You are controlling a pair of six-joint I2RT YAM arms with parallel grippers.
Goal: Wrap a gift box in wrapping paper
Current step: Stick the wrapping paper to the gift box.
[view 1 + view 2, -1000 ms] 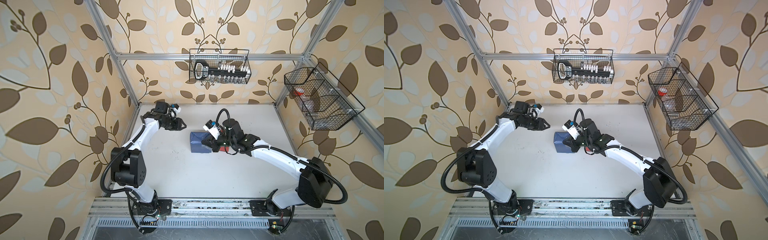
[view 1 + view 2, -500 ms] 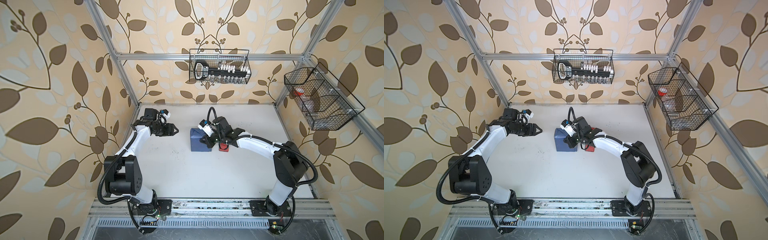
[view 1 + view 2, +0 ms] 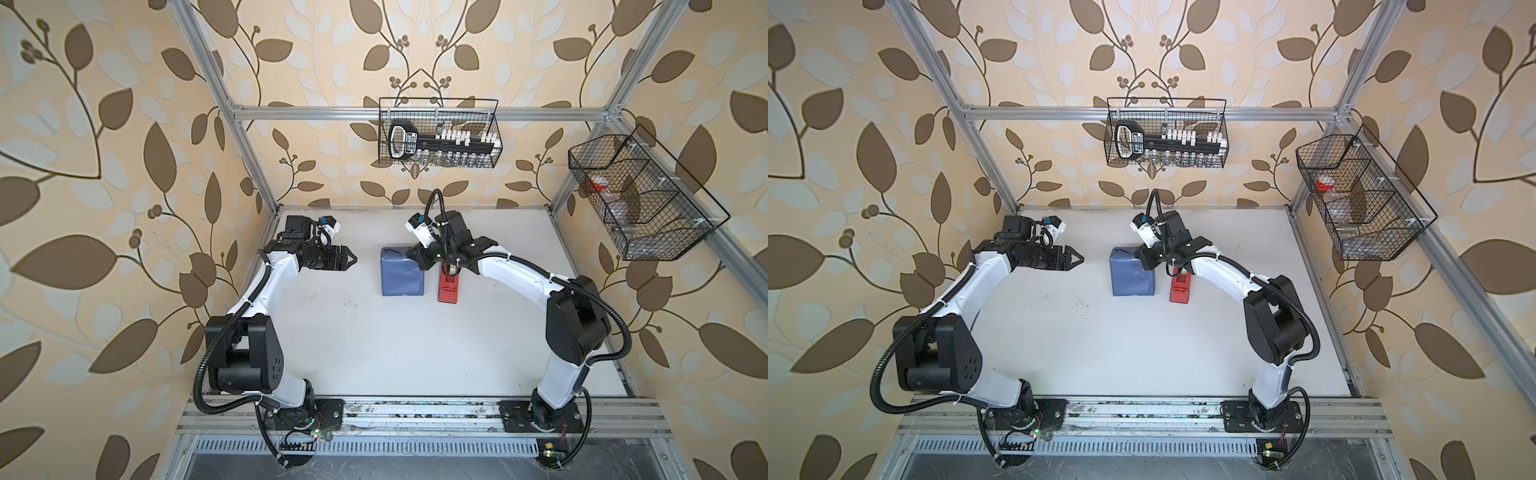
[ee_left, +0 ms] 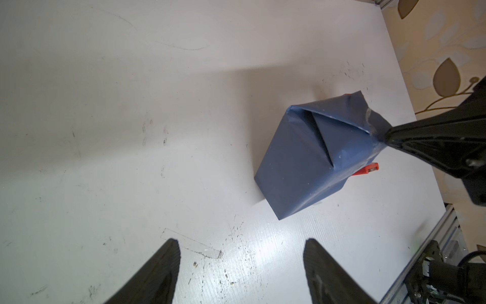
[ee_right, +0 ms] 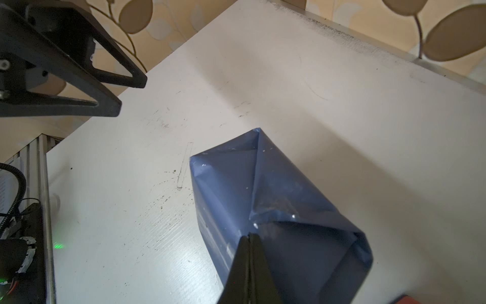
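White table: wrapping paper slate-blue, creased, folded boxlike, triangular end flaps.

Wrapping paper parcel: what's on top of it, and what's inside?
On top: the shut right gripper, its tips against the folded end flap of the wrapping paper. Inside: cannot be seen; paper covers every visible face, so the gift box is hidden.

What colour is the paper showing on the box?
Dark slate-blue wrapping paper, clearest in the left wrist view.
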